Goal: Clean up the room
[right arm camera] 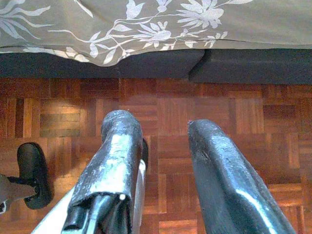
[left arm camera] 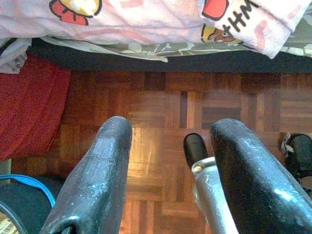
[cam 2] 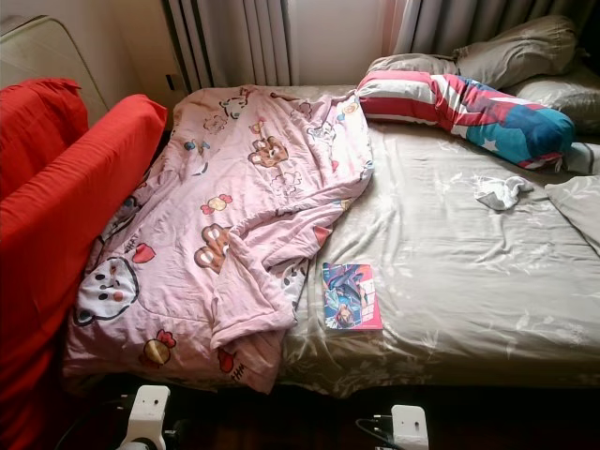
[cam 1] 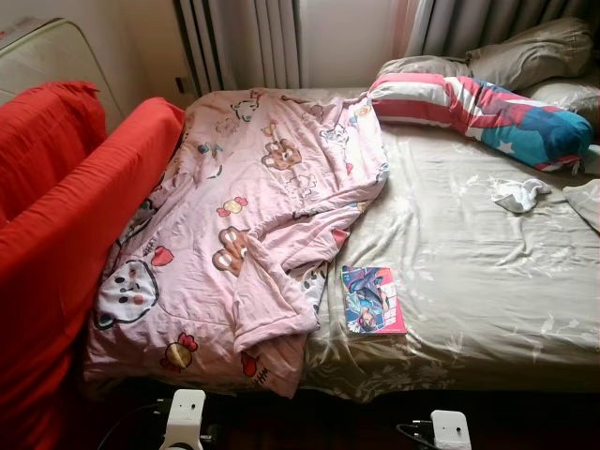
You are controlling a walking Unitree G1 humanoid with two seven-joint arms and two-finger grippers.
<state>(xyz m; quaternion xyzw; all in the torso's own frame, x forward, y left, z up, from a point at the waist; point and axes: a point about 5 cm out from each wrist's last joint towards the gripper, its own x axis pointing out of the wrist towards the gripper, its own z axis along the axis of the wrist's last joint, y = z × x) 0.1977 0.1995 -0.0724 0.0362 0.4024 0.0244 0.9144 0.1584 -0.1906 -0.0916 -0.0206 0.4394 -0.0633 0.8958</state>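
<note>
A bed (cam 1: 487,309) with a grey-beige floral sheet lies before the robot, and a pink cartoon-print quilt (cam 1: 234,234) is spread in a rumpled heap over its left half, one corner hanging over the near edge. Just beside the quilt's folded edge, near the front of the mattress, a colourful book (cam 1: 373,299) lies flat on the sheet. Farther back to the right sits a small crumpled white cloth (cam 1: 520,194), possibly a sock, though it is too small to tell. A long striped pillow (cam 1: 487,112) in red, white and blue lies across the head of the bed in front of grey pillows (cam 1: 525,52). A red cover (cam 1: 66,216) drapes over furniture along the bed's left side. Both arms hang low by the bed's front edge: the left claw (left arm camera: 170,170) is released, fingers apart above the parquet floor (left arm camera: 161,112) beneath the quilt's overhang, and the right claw (right arm camera: 165,165) is likewise released, grasping nothing, over the floor below the sheet's hem.
</note>
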